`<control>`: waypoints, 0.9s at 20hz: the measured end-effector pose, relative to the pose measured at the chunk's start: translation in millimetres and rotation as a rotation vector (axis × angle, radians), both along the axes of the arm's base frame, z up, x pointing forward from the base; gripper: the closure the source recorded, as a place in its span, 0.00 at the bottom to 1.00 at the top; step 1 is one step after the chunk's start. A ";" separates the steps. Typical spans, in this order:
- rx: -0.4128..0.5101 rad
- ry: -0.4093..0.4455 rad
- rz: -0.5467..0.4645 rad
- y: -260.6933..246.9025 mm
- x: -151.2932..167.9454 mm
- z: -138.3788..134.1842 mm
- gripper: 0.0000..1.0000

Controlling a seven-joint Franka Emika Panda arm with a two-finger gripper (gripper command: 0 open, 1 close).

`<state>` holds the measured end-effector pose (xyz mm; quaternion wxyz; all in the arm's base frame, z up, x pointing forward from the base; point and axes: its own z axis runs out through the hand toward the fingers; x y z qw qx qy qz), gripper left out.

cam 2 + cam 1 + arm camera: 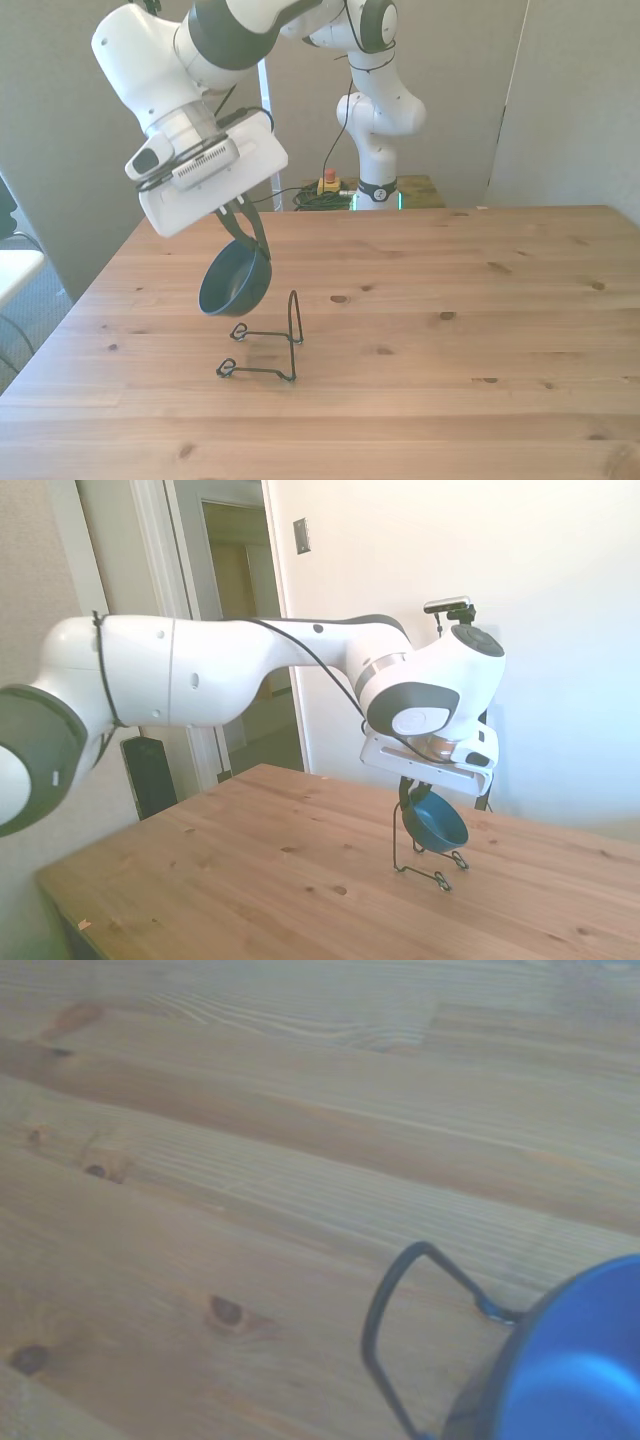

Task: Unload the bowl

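Teal-blue is what caught our eye first: the bowl (236,283) was hanging in the air, clamped by its rim in the gripper (243,232), whose two dark fingers were pinched together on the bowl's upper edge. From the front view it sat just above and a bit to the front view's left of the wire stand (264,345), and we couldn't see it touching the wire anywhere. In the side view the bowl (435,820) looked tilted, its open face turned partly sideways, with the stand's upright loop (400,830) right beside it.

So we figured the unloading was roughly halfway there. The lift off the stand looked done, or very nearly so, since the side view overlaps the two and we couldn't fully rule out a light brush there. What was left, as far as we could judge: carry it clear of the stand and set it down on the wooden table (480,330).

The bowl itself looked small, round and shallow, plain and smooth, same dark teal inside and out, about half as wide as the gripper. In the wrist view it (580,1360) showed up as a bright blue blur next to the thin black wire (375,1330), so no detail there.
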<state>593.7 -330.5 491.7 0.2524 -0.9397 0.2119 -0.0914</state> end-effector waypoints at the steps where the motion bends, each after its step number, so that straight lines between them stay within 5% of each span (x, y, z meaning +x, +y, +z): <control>1: 0.000 -0.005 0.000 2.0 -9.1 7.2 1.00; 8: -0.067 -0.018 0.057 45.7 -63.4 11.7 1.00; 18: -0.277 -0.003 0.222 160.3 -126.9 -51.7 1.00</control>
